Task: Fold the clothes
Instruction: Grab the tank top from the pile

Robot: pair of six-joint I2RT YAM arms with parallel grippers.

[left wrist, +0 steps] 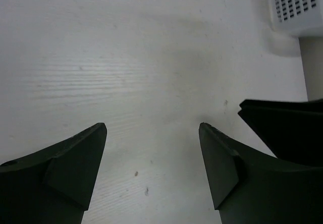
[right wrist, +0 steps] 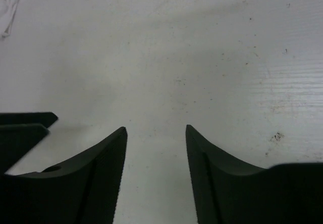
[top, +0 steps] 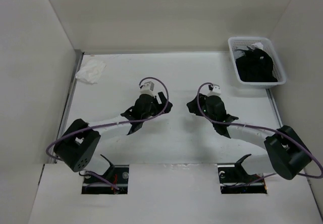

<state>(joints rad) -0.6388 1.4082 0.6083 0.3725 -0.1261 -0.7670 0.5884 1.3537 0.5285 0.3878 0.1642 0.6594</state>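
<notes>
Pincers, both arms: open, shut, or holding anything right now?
Left pincer: open, holding nothing, over the white table top.
Right pincer: open, holding nothing.

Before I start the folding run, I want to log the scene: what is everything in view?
Basket: one, white, far right corner of the table.
Dark clothes: one heap, pieces uncountable, black, in the basket.
White scrap: one, on that heap, far end.
Rumpled cloth: one, white, far left corner.
Table: one, white, under everything.
Left hand: one, black, open, empty, above bare table.
Right hand: one, black, open, empty, above bare table.
</notes>
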